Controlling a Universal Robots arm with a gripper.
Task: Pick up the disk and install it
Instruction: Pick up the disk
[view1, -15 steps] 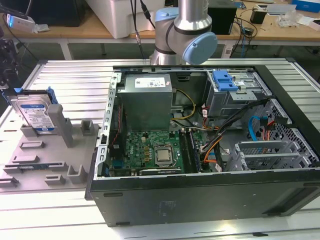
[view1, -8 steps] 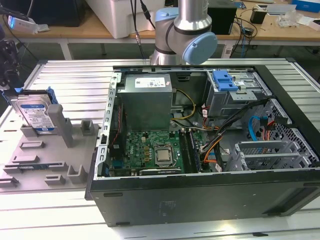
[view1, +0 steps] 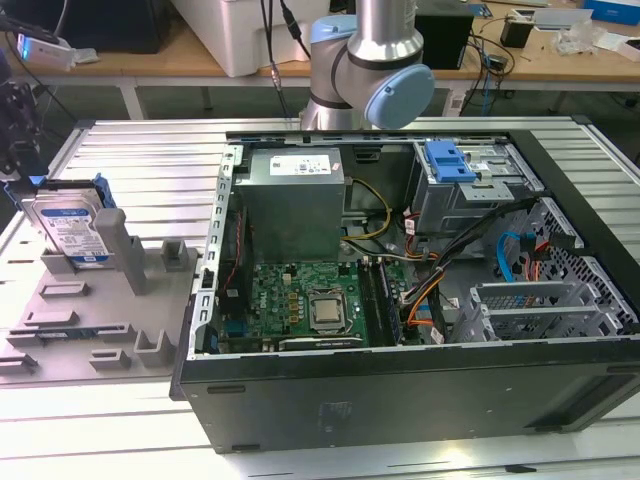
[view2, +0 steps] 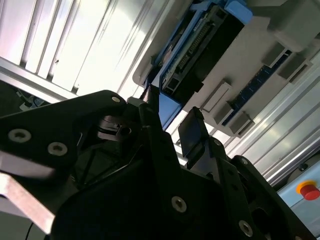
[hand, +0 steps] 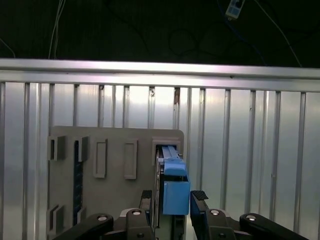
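Note:
The disk (view1: 75, 230), a silver drive with a white and blue label in a blue bracket, stands on edge in a slot of the grey holder (view1: 100, 320) at the exterior view's left. My gripper (view1: 25, 172) is just above its top edge and open. In both wrist views its two dark fingers straddle the disk's blue bracket (hand: 175, 192), one on each side and very close. The bracket (view2: 169, 114) also sits between the fingertips (view2: 192, 127) in the second wrist view. The disk rests in the holder.
The open computer case (view1: 400, 400) lies at the exterior view's right, with a grey power supply box (view1: 295, 200), a motherboard (view1: 310, 300), loose cables and a drive bay with a blue tab (view1: 447, 160). The slatted aluminium table (view1: 150, 150) surrounds the holder.

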